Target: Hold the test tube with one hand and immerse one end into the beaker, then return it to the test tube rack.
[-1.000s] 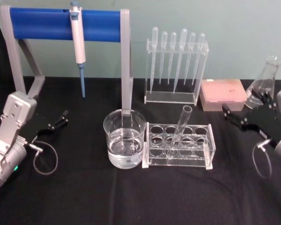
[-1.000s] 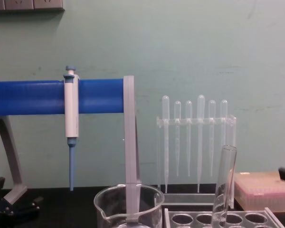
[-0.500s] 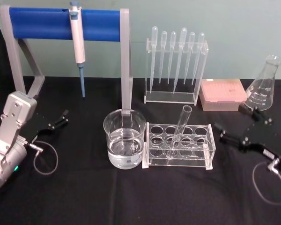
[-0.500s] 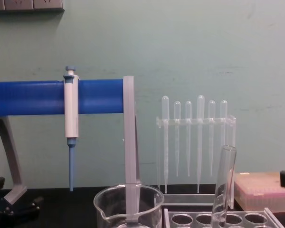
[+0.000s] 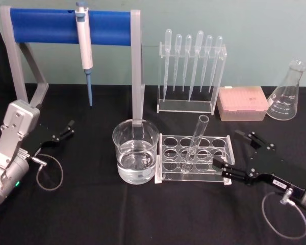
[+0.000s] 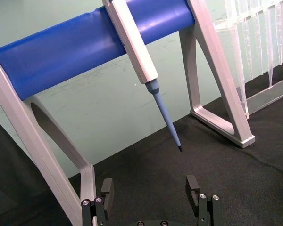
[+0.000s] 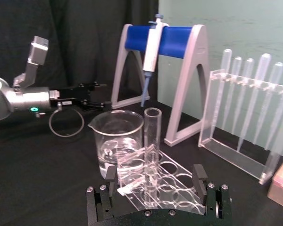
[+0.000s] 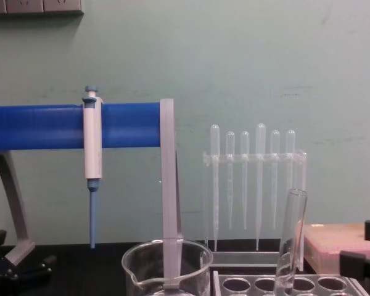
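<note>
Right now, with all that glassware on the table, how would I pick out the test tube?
Find the blue-barred stand at the back left; a wide beaker sits before its right leg. Beside the beaker is a low clear rack with round holes, and the test tube is the lone glass tube leaning in it, open-topped and wider than the thin bulb-topped pipettes behind.

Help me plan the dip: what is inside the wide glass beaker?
Only clear liquid, filling the lower part of the wide clear glass beaker. The long glass test tube leans in the clear rack beside it. Nothing hides the inside.
</note>
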